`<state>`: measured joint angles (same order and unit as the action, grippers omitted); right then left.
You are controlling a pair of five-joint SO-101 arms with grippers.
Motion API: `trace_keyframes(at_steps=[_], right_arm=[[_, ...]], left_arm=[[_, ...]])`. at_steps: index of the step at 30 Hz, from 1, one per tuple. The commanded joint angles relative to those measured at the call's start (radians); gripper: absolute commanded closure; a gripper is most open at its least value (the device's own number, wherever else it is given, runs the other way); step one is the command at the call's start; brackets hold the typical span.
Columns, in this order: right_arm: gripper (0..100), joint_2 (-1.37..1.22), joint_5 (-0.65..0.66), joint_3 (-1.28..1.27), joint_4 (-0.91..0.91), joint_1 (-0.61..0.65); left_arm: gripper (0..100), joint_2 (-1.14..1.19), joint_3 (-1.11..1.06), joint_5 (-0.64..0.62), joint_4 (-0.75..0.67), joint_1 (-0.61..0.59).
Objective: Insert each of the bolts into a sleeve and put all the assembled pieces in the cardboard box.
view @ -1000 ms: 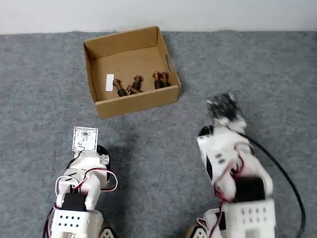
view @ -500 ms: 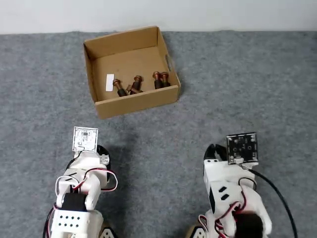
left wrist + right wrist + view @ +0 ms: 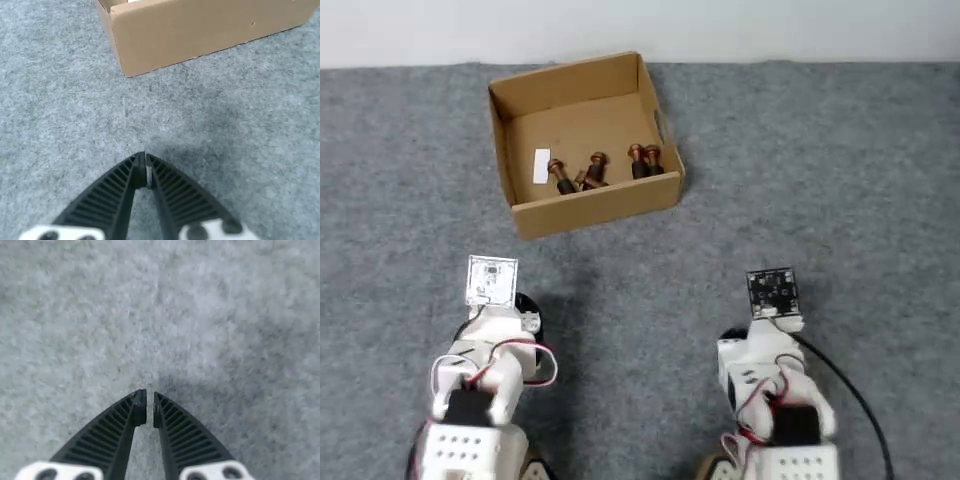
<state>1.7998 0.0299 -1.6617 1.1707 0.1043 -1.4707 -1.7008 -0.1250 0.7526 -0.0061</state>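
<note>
Cardboard box (image 3: 590, 208), open-topped, on the grey felt table (image 3: 640, 290); copper-headed bolts in dark sleeves (image 3: 595, 168) lie along its near wall. Felt separates box from claws. Left claw (image 3: 145, 172) pressed together; right claw (image 3: 150, 412) nearly so, empty.

We found the high view bright and evenly lit, the light soft and coming from overhead, with no glare on the grey carpet (image 3: 820, 150). The white wall (image 3: 720, 30) beyond the cardboard box (image 3: 595, 208) came out very bright, almost washed out. Inside the box, the left inner wall and the floor along the near wall lay in shade. A faint shadow edged the carpet just in front of the box. Well in front of the box, a darker shadow pooled beside the left arm (image 3: 485, 365). In the wrist views we saw a soft shadow just ahead of the left gripper (image 3: 145, 170) and the right gripper (image 3: 148, 412).
</note>
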Motion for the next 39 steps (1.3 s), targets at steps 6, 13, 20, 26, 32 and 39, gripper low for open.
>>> trace_keyframes(at_steps=[6, 13, 20, 26, 32, 39], right_arm=[[98.9, 0.007, -0.002, -0.020, 0.035, -0.024], [98.9, 0.007, -0.003, -0.020, 0.133, -0.065], [98.9, 0.007, -0.003, -0.020, 0.133, -0.065], [98.9, 0.007, -0.003, -0.020, 0.133, -0.065], [98.9, 0.007, -0.003, -0.020, 0.133, -0.065], [98.9, 0.007, -0.003, -0.020, 0.133, -0.065]], left_arm=[[99, -0.008, 0.010, 0.000, 0.000, 0.003], [99, -0.008, 0.010, 0.000, 0.000, 0.003], [99, -0.008, 0.010, 0.000, 0.000, 0.003], [99, -0.008, 0.010, 0.000, 0.000, 0.003], [99, -0.008, 0.010, 0.000, 0.000, 0.003], [99, -0.008, 0.010, 0.000, 0.000, 0.003]])
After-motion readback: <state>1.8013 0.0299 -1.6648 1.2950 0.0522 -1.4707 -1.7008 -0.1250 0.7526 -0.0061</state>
